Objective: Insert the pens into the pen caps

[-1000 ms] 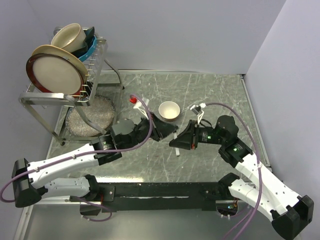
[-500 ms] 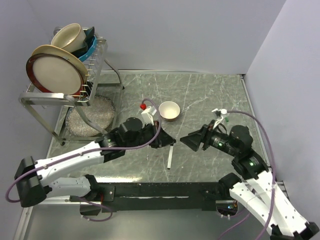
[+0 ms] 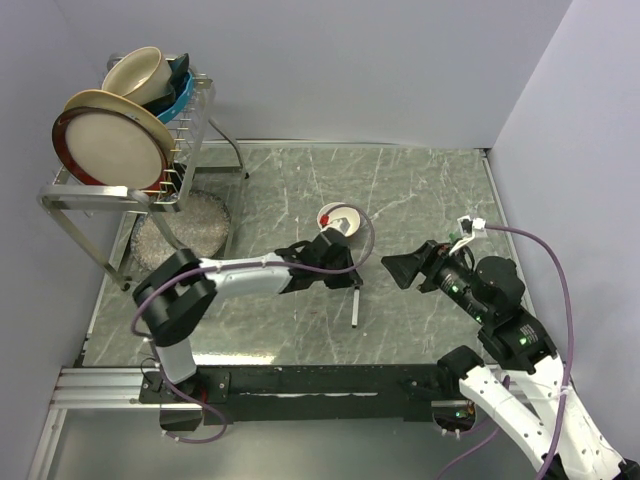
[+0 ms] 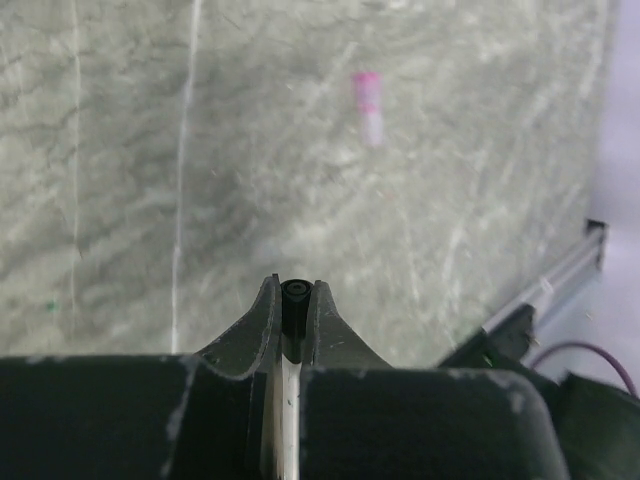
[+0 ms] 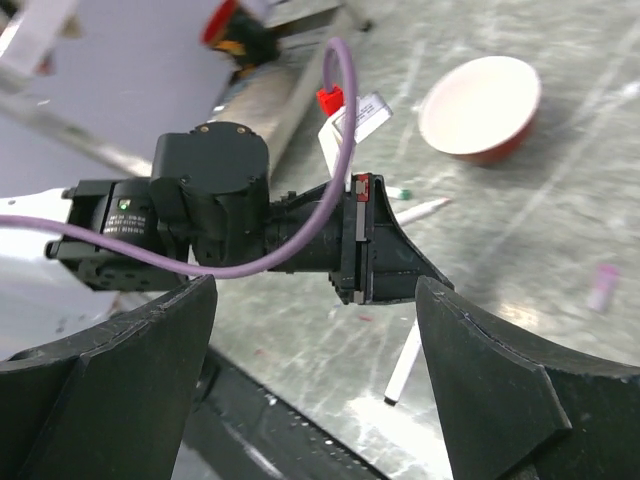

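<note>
The job is judged only partly done. One pen is gripped at its top end by the left gripper, out over the middle of the table, just in front of the cream bowl. A dark round end is seen at the fingertips, and whether that is a fitted cap cannot be told. The white barrel is seen slanting down below the fingers; contact with the table cannot be made out. A second pen, green at one end, is seen lying near the bowl. A short pinkish tube, taken to be a loose cap, is seen lying well apart from both. A third pen, white with a red tip, is made out beside the green-ended one. Now the fingers: the left pair is clamped tight on the pen, while the right gripper is spread wide, with nothing held and nothing touched, facing the left one from nearby.
</note>
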Robot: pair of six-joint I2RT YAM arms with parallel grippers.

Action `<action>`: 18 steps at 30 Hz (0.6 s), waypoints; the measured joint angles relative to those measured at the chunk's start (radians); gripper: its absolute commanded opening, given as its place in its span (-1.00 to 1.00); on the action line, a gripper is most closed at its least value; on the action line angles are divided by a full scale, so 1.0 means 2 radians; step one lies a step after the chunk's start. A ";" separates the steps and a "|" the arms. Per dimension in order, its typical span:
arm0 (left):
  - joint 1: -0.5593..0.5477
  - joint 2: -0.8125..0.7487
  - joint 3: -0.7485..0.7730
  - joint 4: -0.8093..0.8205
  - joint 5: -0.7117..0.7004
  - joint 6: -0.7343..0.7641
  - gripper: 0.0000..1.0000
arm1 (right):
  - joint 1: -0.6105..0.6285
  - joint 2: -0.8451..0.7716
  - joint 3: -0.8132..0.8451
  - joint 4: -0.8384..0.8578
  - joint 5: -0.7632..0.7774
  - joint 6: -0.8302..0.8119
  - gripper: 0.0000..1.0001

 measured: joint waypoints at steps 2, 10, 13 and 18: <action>0.000 0.019 0.009 0.000 -0.008 -0.001 -0.86 | 0.000 0.001 0.001 -0.007 0.015 -0.002 0.76; 0.002 0.059 0.017 -0.002 -0.028 -0.001 -0.49 | 0.000 -0.006 0.001 -0.016 0.048 -0.010 0.76; 0.005 0.073 0.027 -0.012 -0.028 -0.001 -0.39 | 0.000 -0.007 0.001 -0.017 0.053 -0.010 0.76; 0.021 0.072 0.031 -0.031 -0.027 -0.001 -0.31 | 0.000 -0.007 0.005 -0.024 0.056 -0.010 0.76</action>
